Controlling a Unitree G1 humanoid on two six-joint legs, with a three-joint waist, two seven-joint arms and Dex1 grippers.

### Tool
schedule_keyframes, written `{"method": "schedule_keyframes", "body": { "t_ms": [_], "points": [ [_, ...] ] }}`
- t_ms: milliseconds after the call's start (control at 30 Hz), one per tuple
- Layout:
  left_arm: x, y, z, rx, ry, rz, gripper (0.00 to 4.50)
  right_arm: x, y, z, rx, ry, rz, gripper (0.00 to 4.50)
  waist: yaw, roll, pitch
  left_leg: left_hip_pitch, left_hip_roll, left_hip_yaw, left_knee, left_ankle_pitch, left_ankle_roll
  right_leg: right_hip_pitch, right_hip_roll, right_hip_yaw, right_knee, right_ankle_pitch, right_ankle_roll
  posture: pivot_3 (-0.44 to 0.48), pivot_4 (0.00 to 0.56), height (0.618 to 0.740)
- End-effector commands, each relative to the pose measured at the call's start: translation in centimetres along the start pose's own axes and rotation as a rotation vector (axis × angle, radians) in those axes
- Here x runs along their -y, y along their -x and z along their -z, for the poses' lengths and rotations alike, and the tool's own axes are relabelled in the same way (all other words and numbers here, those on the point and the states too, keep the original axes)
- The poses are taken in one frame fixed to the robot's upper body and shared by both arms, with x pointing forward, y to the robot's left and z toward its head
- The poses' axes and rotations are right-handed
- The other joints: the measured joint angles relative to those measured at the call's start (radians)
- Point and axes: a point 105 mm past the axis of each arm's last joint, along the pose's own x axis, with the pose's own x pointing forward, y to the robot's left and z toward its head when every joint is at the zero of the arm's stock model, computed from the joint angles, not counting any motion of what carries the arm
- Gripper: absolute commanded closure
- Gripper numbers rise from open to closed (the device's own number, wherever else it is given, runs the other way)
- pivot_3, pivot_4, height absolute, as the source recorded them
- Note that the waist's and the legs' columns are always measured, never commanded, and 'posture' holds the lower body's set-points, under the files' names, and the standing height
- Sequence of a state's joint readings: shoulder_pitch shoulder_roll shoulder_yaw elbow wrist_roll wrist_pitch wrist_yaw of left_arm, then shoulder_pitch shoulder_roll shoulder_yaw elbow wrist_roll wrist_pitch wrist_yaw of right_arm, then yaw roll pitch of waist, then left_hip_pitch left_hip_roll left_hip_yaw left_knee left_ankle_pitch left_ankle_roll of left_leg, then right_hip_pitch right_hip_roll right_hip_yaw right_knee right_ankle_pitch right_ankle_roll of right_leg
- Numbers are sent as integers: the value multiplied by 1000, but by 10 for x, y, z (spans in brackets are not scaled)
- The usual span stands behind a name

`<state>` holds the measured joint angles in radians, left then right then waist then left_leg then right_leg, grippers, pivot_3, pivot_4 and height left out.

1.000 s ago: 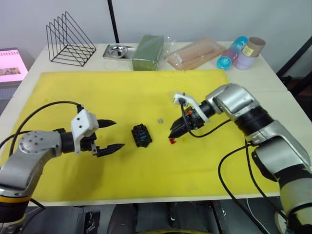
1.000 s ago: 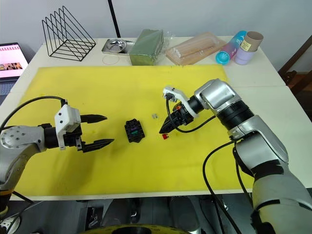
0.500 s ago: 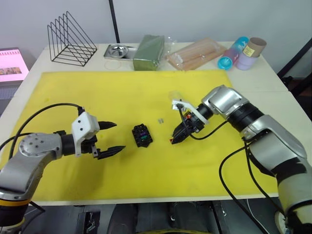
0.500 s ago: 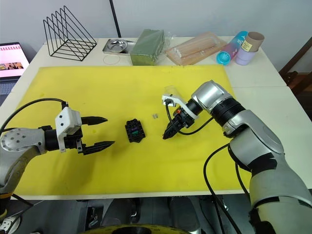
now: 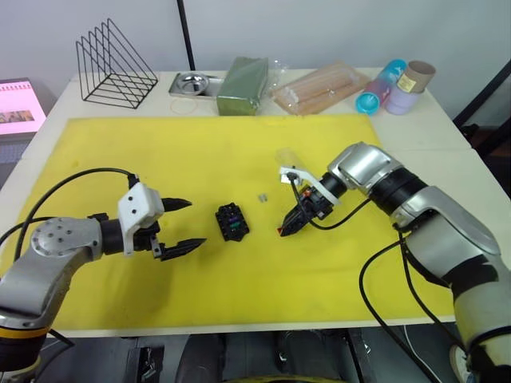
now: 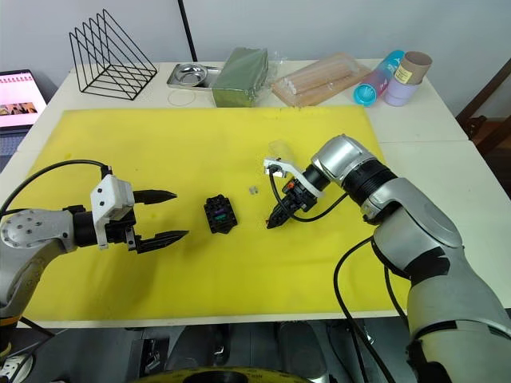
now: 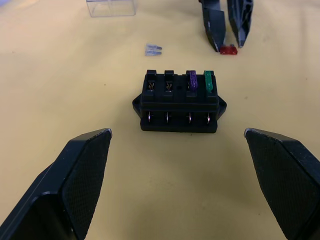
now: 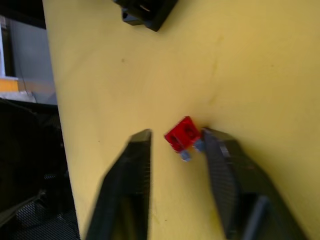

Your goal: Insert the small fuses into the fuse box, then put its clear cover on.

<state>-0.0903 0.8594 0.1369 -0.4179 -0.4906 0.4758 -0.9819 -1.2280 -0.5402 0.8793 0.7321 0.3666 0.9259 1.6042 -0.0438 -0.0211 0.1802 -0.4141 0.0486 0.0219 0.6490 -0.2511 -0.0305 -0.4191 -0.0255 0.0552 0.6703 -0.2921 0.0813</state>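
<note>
Near the yellow mat's middle, the fuse box (image 7: 179, 101) held the purple fuse (image 7: 191, 80) and green fuse (image 7: 208, 81); two slots were empty. The right gripper (image 8: 172, 150), fingers apart, straddled the red fuse (image 8: 182, 135). The greyish fuse (image 7: 153, 49) and clear cover (image 7: 111, 7) lay unplaced. The left gripper (image 5: 182, 224) hung open.

four small fuses are counted: purple (image 7: 192, 79), green (image 7: 208, 81), red (image 7: 228, 49), greyish-tan (image 7: 153, 49). one fuse box (image 7: 179, 100); one clear cover (image 7: 110, 7).
</note>
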Motion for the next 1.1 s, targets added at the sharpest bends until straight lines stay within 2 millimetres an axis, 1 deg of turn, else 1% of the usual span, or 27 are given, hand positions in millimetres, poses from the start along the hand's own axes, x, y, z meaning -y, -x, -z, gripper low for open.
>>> {"method": "schedule_keyframes", "body": {
  "t_ms": [33,433,533,600,633,933,1033,1100],
  "points": [
    [-1,4,-11,19,-41,-13,0,-3,0,-5,-10,16,-4,3041,0,0,0,0,0,0,0,0,0,0,0,0,0,0,0,0,150,740],
    [0,3,-11,25,-37,-17,0,-1,3,-8,-2,-15,0,3041,-1,0,0,0,0,0,0,0,0,0,0,0,0,0,0,0,150,740],
    [0,3,-11,26,-36,-17,0,-1,3,-9,1,-19,2,3571,0,0,0,0,0,0,0,0,0,0,0,0,0,0,0,0,150,740],
    [1,3,-11,27,-37,-17,0,-1,3,-8,0,-20,3,4236,0,0,0,0,0,0,0,0,0,0,0,0,0,0,0,0,150,740],
    [1,3,-11,27,-36,-17,0,-1,3,-8,0,-22,4,4480,0,0,0,0,0,0,0,0,0,0,0,0,0,0,0,0,150,740],
    [-1,2,-11,29,-37,-20,0,0,3,-4,-3,-29,2,4480,0,0,0,0,0,0,0,0,0,0,0,0,1,0,0,0,150,740],
    [-1,2,-12,31,-36,-18,0,-2,8,-7,27,-54,-2,4480,0,0,0,0,0,0,0,0,0,0,0,0,1,0,0,0,150,740],
    [-1,2,-12,31,-36,-20,0,-4,16,-13,82,-103,-5,4480,0,0,0,0,0,0,0,0,0,0,0,0,1,0,0,0,150,740]
  ]
}}
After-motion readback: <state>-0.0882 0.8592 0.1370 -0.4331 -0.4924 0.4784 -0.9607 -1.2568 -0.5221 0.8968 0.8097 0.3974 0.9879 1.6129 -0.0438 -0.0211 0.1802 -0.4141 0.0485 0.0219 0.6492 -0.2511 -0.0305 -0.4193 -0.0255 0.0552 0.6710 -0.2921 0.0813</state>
